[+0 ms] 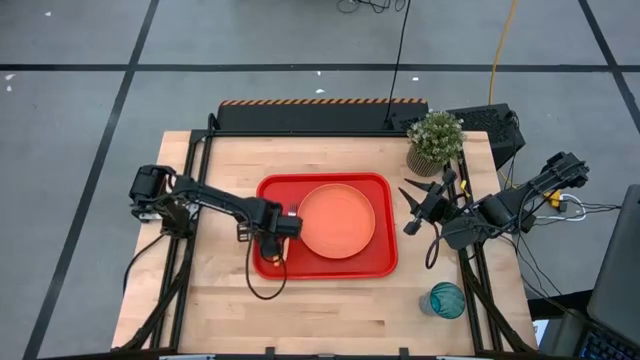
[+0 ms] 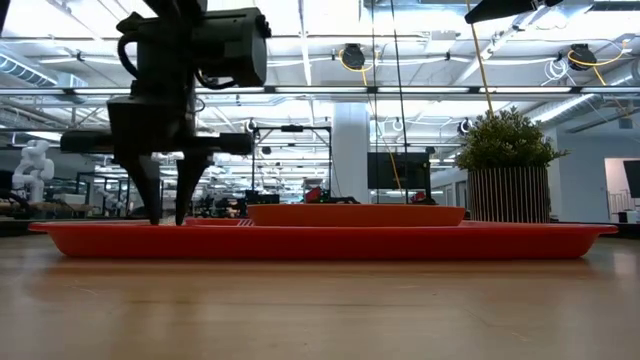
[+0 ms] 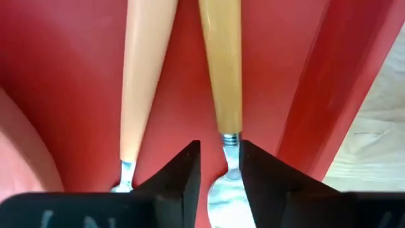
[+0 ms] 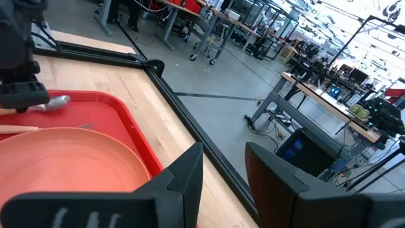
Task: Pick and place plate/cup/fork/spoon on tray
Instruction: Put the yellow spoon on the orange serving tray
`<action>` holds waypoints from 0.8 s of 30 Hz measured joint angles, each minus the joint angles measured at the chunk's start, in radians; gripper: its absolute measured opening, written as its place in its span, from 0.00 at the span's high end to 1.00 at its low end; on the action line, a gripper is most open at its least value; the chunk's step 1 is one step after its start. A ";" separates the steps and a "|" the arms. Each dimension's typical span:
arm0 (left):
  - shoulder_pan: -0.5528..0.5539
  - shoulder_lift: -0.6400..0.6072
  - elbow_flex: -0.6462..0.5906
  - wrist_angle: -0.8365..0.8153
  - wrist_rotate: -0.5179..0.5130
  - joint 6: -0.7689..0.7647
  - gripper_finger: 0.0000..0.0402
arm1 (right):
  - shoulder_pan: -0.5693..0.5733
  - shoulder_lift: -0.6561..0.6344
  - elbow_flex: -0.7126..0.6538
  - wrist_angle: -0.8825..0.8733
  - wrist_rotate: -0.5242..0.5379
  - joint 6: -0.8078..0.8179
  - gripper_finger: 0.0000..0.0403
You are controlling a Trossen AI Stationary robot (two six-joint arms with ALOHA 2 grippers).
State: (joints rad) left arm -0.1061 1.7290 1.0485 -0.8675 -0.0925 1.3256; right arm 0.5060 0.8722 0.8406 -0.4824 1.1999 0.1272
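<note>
The red tray [image 1: 380, 262] lies mid-table with the orange plate [image 1: 335, 222] on its right half. On the tray's left strip the spoon [image 3: 221, 63] and the fork [image 3: 142, 76] lie side by side on the tray floor, the fork nearer the plate. My left gripper [image 3: 220, 158] points down over them, open, a finger on either side of the spoon's silver neck [image 3: 231, 140]. The spoon's bowl [image 4: 57, 101] shows beside that gripper. The teal cup [image 1: 447, 300] stands on the table at the near right. My right gripper [image 1: 412, 208] waits open, raised, to the right of the tray.
A potted plant [image 1: 435, 140] stands at the far right corner, behind my right arm. Bare wood lies along the near edge [image 1: 300, 310], in front of the tray. In the low view my left gripper's fingertips [image 2: 167, 215] reach down to the tray's rim [image 2: 320, 242].
</note>
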 joint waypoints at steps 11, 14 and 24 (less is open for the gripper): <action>-0.013 -0.010 0.027 -0.007 -0.289 -0.209 0.61 | 0.000 0.000 0.000 0.001 0.000 -0.008 0.73; -0.027 -0.010 0.087 -0.039 -0.364 -0.572 0.61 | 0.000 0.000 0.000 0.017 0.000 -0.008 0.73; 0.013 -0.011 0.408 -0.205 -0.118 -1.738 0.61 | 0.000 0.000 0.000 0.052 0.000 0.034 0.73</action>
State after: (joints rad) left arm -0.0934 1.7184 1.4569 -1.0727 -0.2109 -0.4120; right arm 0.5060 0.8722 0.8406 -0.4305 1.1999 0.1613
